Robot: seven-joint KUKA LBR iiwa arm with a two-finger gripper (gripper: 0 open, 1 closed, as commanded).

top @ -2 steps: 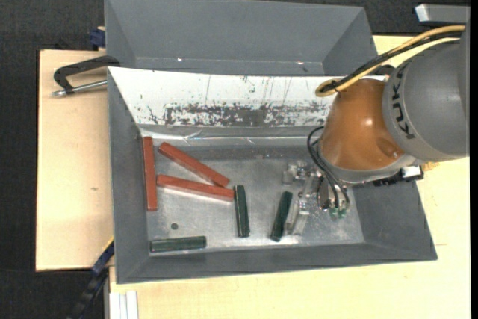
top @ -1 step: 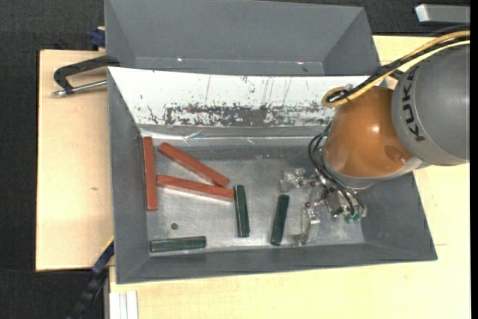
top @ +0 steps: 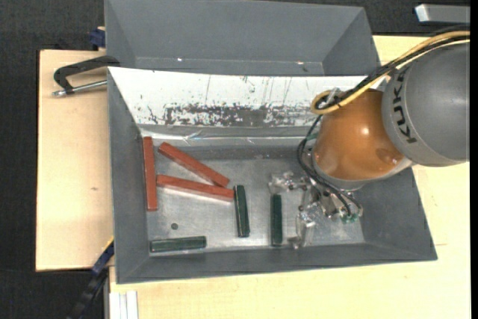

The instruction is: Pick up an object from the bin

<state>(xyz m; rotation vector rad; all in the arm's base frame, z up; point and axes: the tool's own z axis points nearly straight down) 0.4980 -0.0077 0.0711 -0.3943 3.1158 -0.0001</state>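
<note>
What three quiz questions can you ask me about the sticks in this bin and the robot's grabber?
1. How many red sticks lie in the bin?
2. True or false: the gripper is over the bin's left half.
3. Which thing lies nearest the gripper?
A. a red stick
B. the dark green stick right of the bin's middle
C. the green stick in the near left corner

Key: 1. Three. 2. False, it is over the right half. 3. B.
</note>
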